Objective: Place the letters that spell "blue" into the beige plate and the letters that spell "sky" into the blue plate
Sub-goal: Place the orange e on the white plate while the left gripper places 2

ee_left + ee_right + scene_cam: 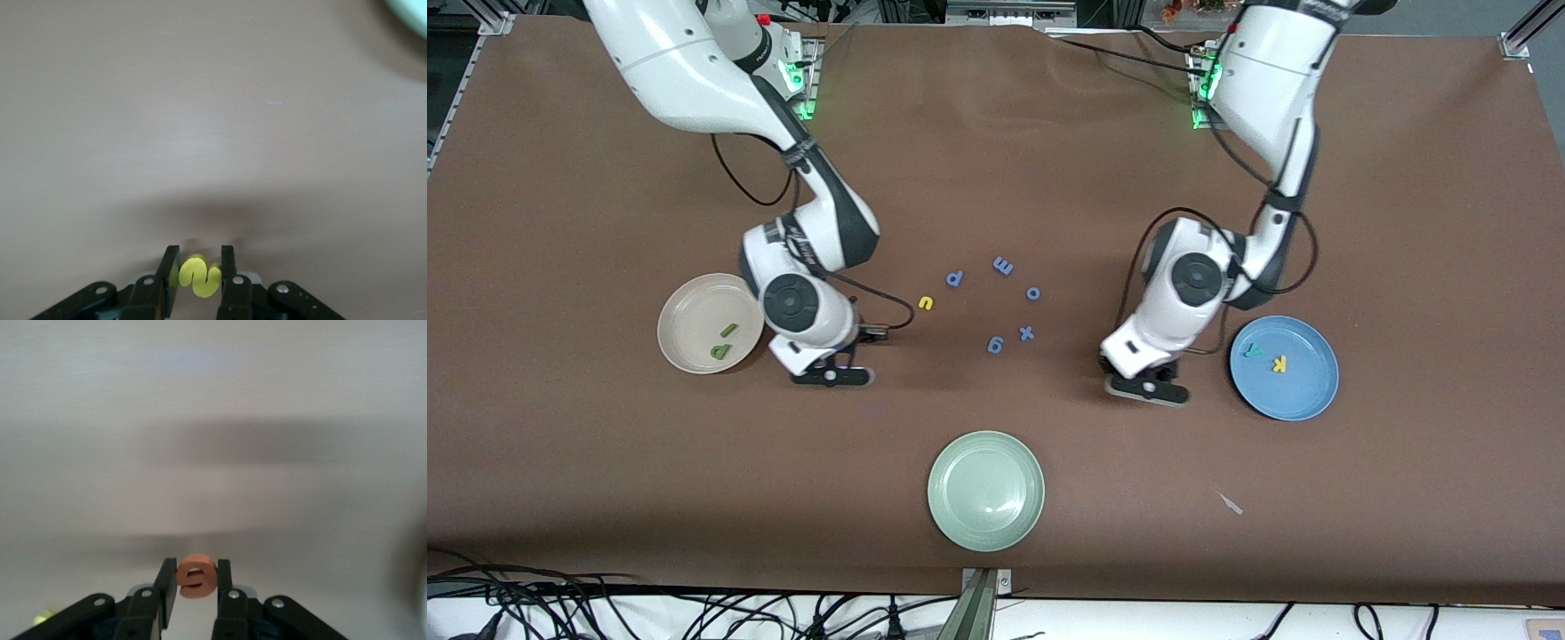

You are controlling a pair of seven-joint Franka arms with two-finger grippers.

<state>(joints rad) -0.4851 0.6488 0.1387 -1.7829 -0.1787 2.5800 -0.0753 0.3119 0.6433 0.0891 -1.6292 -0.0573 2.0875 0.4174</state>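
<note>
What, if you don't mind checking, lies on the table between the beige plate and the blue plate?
In the front view, between the beige plate and the blue plate lie the yellow u and five blue letters, flanked by both lowered grippers.

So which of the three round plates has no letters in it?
The pale green round plate, nearest the front camera. The beige plate and blue plate each hold two.

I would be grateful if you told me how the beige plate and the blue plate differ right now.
The beige plate is cream and holds two green letters; the blue plate is mid-blue and holds a teal letter and a yellow one. The beige plate lies toward the right arm's end, the blue plate toward the left arm's. Both are round, shallow and rimmed.
</note>
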